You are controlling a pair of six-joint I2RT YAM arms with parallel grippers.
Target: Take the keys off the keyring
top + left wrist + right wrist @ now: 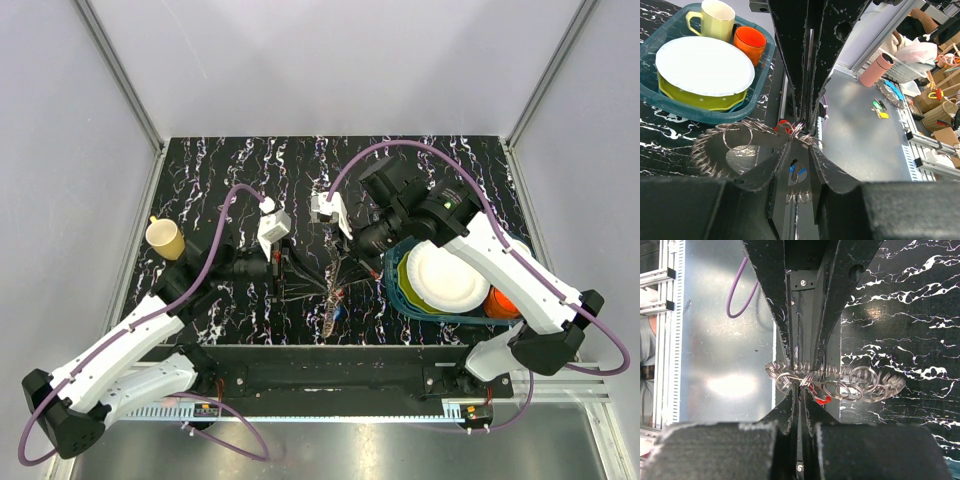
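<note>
The keyring (pixel 333 300), a silvery ring fringed with small metal rings, hangs between both grippers over the table's near edge. My left gripper (pixel 318 284) comes in from the left and is slightly open around it. My right gripper (pixel 342 276) comes in from the upper right and is shut on it. In the left wrist view the left gripper (pixel 801 139) is slightly open around the keyring (pixel 715 150) beside the red key (pixel 783 125). Bits of the blue key (pixel 800 172) show between the fingers. In the right wrist view the right gripper (pixel 802 386) grips the keyring (pixel 865 382) next to the red key (pixel 821 396).
A teal bin (pixel 400 290) at the right holds a white plate (pixel 445 275), a green bowl and an orange cup (pixel 500 300). A yellow cup (pixel 165 238) stands at the far left. The table's front edge and a metal rail lie just below the grippers.
</note>
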